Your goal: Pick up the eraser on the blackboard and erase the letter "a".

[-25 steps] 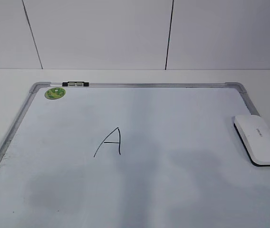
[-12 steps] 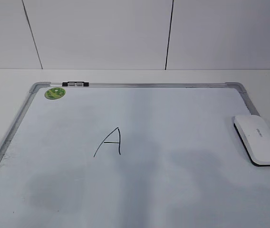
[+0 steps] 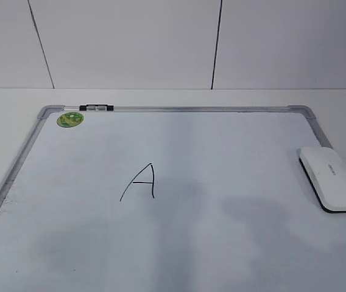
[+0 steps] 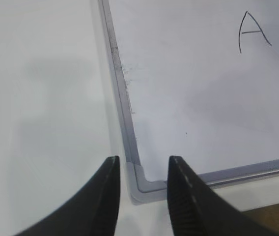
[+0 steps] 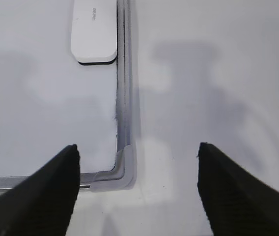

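The white eraser [image 3: 331, 178] lies flat at the right edge of the blackboard [image 3: 191, 109]; it also shows at the top of the right wrist view [image 5: 94, 29]. A tall pointed capital "A" [image 3: 141, 181] is drawn in black left of the board's middle and shows in the left wrist view [image 4: 252, 32]. No lowercase "a" is in view. My left gripper [image 4: 143, 160] is open and empty above the board's near left corner. My right gripper [image 5: 137, 146] is wide open and empty above the near right corner [image 5: 123, 167], well short of the eraser. Neither gripper shows in the exterior view.
A round green sticker [image 3: 70, 119] sits in the board's far left corner, beside a small dark clip [image 3: 97, 108] on the frame. The board lies on a white table [image 3: 14, 100] with a white panelled wall behind.
The faint shadows on the near part of the board shift a little. The eraser, the board and the "A" have not moved.
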`<action>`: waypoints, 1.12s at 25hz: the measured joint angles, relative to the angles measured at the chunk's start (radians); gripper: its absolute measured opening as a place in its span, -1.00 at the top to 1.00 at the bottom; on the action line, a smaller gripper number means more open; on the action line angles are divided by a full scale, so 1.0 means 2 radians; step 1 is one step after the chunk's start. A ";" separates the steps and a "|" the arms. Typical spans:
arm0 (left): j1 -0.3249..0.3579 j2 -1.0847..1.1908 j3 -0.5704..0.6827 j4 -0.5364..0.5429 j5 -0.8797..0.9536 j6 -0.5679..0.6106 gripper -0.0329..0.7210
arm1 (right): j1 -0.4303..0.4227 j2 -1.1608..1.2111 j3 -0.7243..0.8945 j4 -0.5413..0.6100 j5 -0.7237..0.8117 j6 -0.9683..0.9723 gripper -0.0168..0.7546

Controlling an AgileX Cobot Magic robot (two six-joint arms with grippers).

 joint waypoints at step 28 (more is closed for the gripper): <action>0.002 -0.118 0.000 -0.006 0.009 0.000 0.26 | -0.028 -0.095 0.000 -0.002 0.001 0.000 -0.58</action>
